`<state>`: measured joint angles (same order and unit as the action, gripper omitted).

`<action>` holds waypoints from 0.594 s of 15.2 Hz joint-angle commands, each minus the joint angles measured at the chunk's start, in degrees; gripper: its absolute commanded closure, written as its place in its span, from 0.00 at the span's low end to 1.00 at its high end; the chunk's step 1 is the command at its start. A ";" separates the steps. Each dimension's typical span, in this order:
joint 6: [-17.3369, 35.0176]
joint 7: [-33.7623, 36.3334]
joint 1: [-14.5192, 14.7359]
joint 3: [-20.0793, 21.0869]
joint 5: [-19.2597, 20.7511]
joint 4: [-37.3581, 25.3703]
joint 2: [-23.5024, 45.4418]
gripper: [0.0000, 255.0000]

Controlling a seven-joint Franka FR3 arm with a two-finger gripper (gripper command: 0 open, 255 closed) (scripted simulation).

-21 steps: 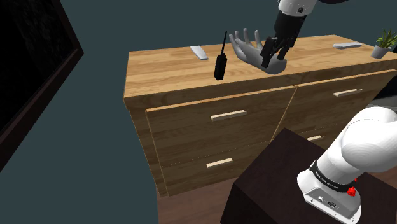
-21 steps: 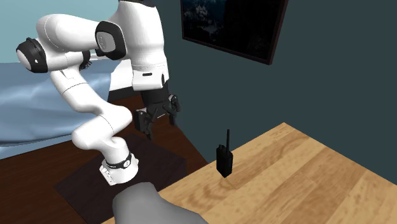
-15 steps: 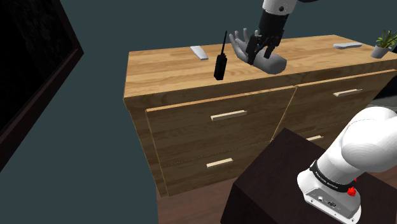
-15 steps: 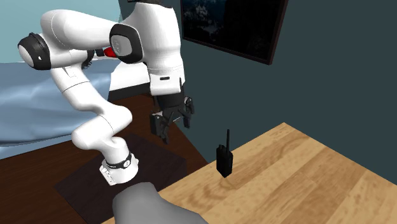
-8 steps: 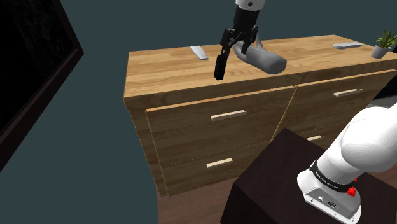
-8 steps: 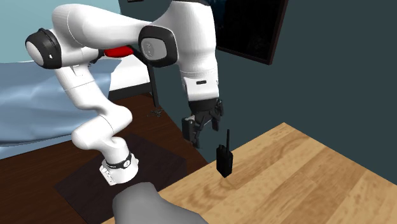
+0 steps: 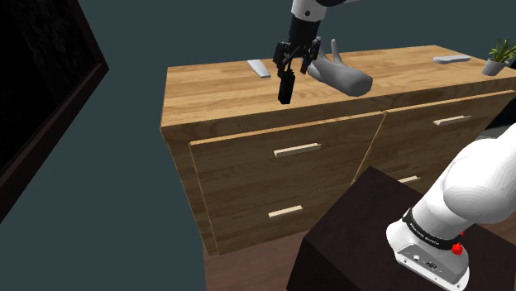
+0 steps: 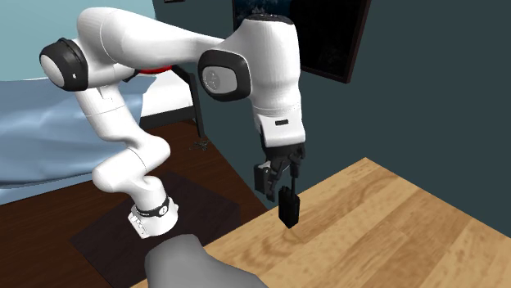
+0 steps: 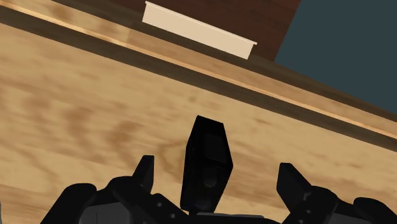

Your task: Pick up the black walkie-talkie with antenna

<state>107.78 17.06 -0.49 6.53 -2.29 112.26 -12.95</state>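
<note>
The black walkie-talkie (image 7: 286, 88) stands upright near the front edge of a wooden dresser top (image 7: 223, 99). My black gripper (image 7: 293, 59) hangs directly above it, pointing down, with the antenna rising up between the fingers. In the second exterior view the gripper (image 8: 282, 182) sits just over the radio's body (image 8: 288, 209). The wrist view has the walkie-talkie (image 9: 207, 159) centred in the gripper (image 9: 216, 170). The fingers (image 9: 145, 170) stand apart on either side and do not touch it. The gripper is open.
A grey hand-shaped sculpture (image 7: 346, 76) lies close beside the gripper, toward the shoulder view's right. A flat grey bar (image 7: 259, 68) lies behind the radio. Another grey piece (image 7: 451, 59) and a potted plant (image 7: 498, 58) sit at the far right. Drawer fronts drop below the front edge.
The arm swung from over the grey hand sculpture toward the shoulder view's left and came down over the walkie-talkie. The fingers stayed apart. The walkie-talkie has not moved.
</note>
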 commanded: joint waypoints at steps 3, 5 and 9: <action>2.77 -0.10 0.00 0.00 -0.05 2.74 0.00 0.00; 2.72 -0.04 0.03 0.05 -0.04 2.65 0.03 1.00; 2.71 -0.03 0.03 0.05 -0.04 2.65 0.02 1.00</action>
<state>110.49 17.03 -0.44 6.59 -2.35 114.87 -12.94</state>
